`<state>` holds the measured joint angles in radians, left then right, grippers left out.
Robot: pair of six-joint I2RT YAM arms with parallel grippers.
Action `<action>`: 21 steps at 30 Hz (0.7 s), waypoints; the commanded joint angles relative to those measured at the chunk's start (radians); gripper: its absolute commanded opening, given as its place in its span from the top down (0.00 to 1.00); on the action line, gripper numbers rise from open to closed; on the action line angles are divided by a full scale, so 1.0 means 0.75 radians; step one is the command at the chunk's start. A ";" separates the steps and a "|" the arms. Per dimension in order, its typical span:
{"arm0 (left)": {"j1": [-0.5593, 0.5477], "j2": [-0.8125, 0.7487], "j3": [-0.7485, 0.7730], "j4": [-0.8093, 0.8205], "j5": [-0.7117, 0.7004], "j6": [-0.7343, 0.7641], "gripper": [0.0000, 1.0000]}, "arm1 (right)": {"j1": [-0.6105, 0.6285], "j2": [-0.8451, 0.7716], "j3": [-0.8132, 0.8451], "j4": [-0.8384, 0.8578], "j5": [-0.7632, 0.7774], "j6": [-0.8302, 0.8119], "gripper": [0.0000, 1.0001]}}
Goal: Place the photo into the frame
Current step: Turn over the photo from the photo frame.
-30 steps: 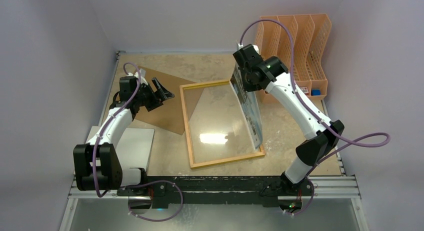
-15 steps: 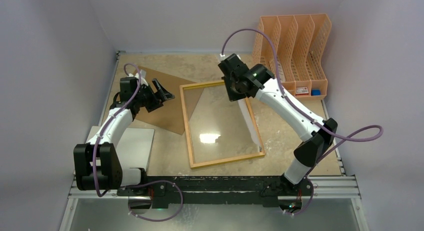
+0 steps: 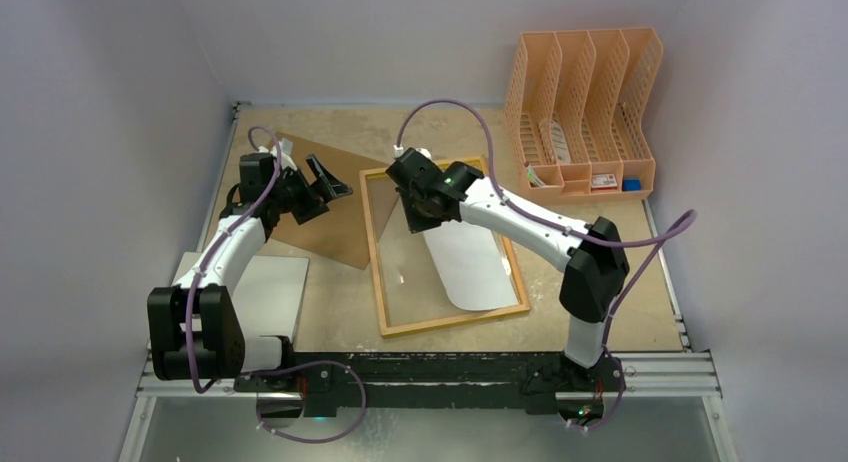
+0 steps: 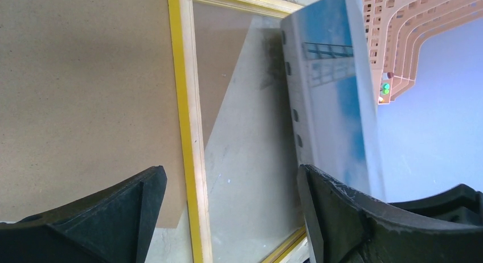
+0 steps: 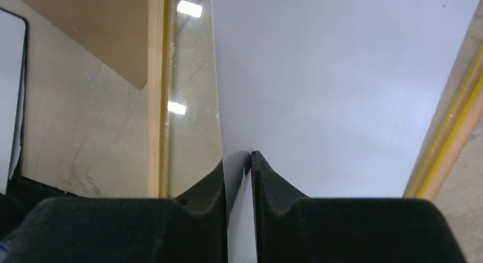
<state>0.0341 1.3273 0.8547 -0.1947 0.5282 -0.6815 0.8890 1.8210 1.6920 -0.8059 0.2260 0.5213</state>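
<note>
The frame (image 3: 455, 320), yellow-edged with a glass pane, lies flat at mid-table. The photo (image 3: 470, 267) lies over its right half, white back up, its far end raised at my right gripper (image 3: 418, 214). In the right wrist view my right gripper (image 5: 238, 160) has its jaws a narrow way apart, with the photo (image 5: 342, 92) edge loose between them and the frame's rail (image 5: 450, 138) to the right. My left gripper (image 3: 325, 182) hovers open and empty over the brown board. Its wrist view shows the left gripper (image 4: 230, 177), the frame's rail (image 4: 182, 103) and the photo's printed face (image 4: 330, 81).
A brown backing board (image 3: 330, 227) lies left of the frame, partly under it. A peach file rack (image 3: 585, 102) stands at the back right. A grey-white flat panel (image 3: 265, 292) lies at the near left beside the left arm's base.
The right arm swung left and laid the photo down from standing on edge at the frame's right side. Its jaws have loosened. The left jaws opened slightly wider.
</note>
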 commanded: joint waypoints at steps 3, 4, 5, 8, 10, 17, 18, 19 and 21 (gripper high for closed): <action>-0.004 0.028 -0.006 0.057 0.040 -0.020 0.10 | 0.018 -0.001 -0.053 0.225 0.121 0.221 0.82; -0.003 0.030 -0.006 0.057 0.040 -0.018 0.10 | 0.019 0.004 -0.059 0.227 0.134 0.247 0.83; -0.004 0.030 -0.008 0.055 0.041 -0.017 0.10 | 0.018 0.004 -0.069 0.214 0.147 0.282 0.83; -0.004 0.035 -0.013 0.057 0.036 -0.014 0.10 | 0.019 -0.016 -0.115 0.208 0.175 0.347 0.83; -0.003 0.046 -0.006 0.051 0.037 -0.004 0.10 | 0.019 -0.033 -0.153 0.204 0.178 0.360 0.83; -0.004 0.064 -0.010 0.063 0.042 -0.010 0.10 | 0.017 -0.036 -0.209 0.218 0.200 0.335 0.83; -0.004 0.065 -0.011 0.063 0.045 -0.010 0.10 | 0.016 -0.026 -0.204 0.218 0.201 0.328 0.83; -0.003 0.065 -0.012 0.062 0.044 -0.008 0.11 | 0.015 -0.015 -0.197 0.217 0.200 0.320 0.82; -0.003 0.066 -0.016 0.060 0.048 -0.007 0.11 | 0.014 0.004 -0.183 0.218 0.190 0.308 0.80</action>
<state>0.0341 1.3746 0.8520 -0.1867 0.5442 -0.6880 0.8982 1.8423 1.5303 -0.6472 0.3321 0.7513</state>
